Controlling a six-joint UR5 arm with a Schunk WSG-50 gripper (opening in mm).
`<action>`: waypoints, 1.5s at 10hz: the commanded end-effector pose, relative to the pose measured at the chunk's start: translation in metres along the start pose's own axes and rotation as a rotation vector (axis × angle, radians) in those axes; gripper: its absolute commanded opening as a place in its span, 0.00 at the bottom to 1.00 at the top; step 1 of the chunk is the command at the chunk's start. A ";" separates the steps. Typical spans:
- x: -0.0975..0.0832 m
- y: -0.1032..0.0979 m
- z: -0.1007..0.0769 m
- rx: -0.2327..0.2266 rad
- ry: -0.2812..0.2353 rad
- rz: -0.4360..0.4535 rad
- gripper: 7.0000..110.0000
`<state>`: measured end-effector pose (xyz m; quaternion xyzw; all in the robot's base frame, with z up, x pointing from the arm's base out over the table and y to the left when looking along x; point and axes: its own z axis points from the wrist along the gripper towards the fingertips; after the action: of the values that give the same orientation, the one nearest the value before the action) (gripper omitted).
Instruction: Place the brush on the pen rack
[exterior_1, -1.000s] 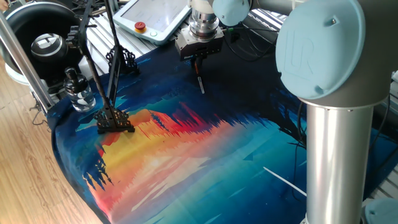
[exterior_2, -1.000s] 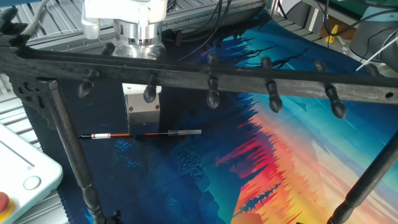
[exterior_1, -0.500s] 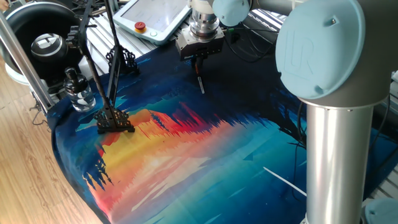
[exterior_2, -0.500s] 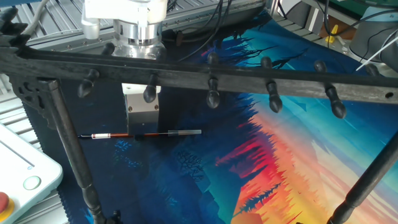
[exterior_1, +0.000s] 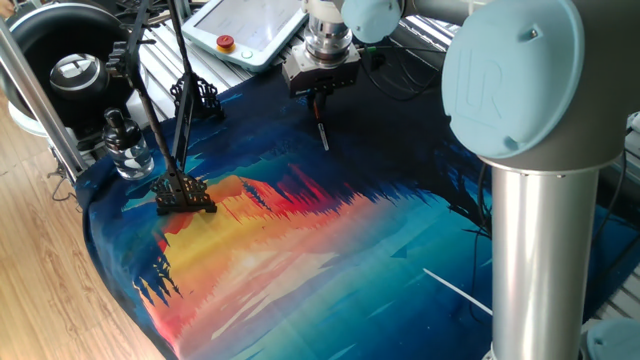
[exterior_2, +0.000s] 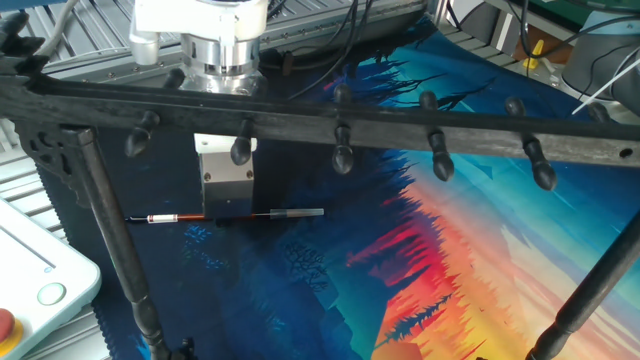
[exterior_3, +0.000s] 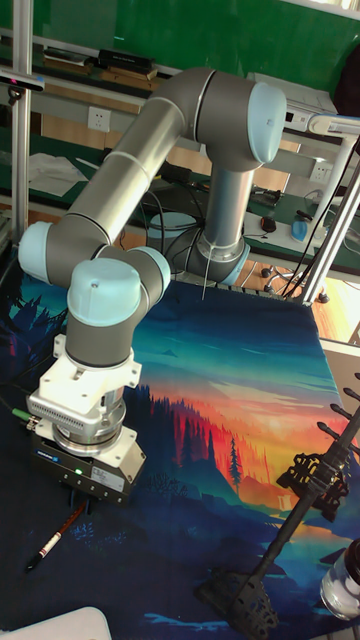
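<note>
The brush (exterior_2: 235, 215) lay flat on the painted mat (exterior_1: 300, 250), near the mat's dark far edge in one fixed view, by the corner closest to the white pendant (exterior_1: 250, 28). The gripper (exterior_2: 225, 213) stood straight down over its mid-shaft, the silver body right above the reddish-brown part. In the other fixed view the fingertips met the shaft near its middle, with the pale tip sticking out to one side and the dark section to the other. Whether the jaws had actually closed on the brush I could not tell; the body hid them, and the brush looked to be resting on the mat.

The rack (exterior_1: 185, 192) stood well apart, near the mat's opposite edge beside the glass bottle (exterior_1: 125, 145), its rods rising high.

To do this step well, the grip wanted to sit at the shaft's middle so that the brush would hang level and not tip. The jaws should squeeze across the thin shaft squarely, since a round stick could roll or twist out. A straight lift clear of the mat would be safest before any travel toward the rack, keeping the long ends away from the rack's rods and pegs (exterior_2: 342, 158).
</note>
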<state>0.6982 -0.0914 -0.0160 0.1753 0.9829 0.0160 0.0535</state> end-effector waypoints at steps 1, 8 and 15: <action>-0.001 0.000 -0.001 -0.006 0.003 0.015 0.15; 0.002 0.000 -0.002 -0.006 0.015 0.031 0.15; 0.003 -0.003 -0.002 0.012 0.026 0.051 0.00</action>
<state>0.6944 -0.0927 -0.0156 0.1914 0.9805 0.0129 0.0427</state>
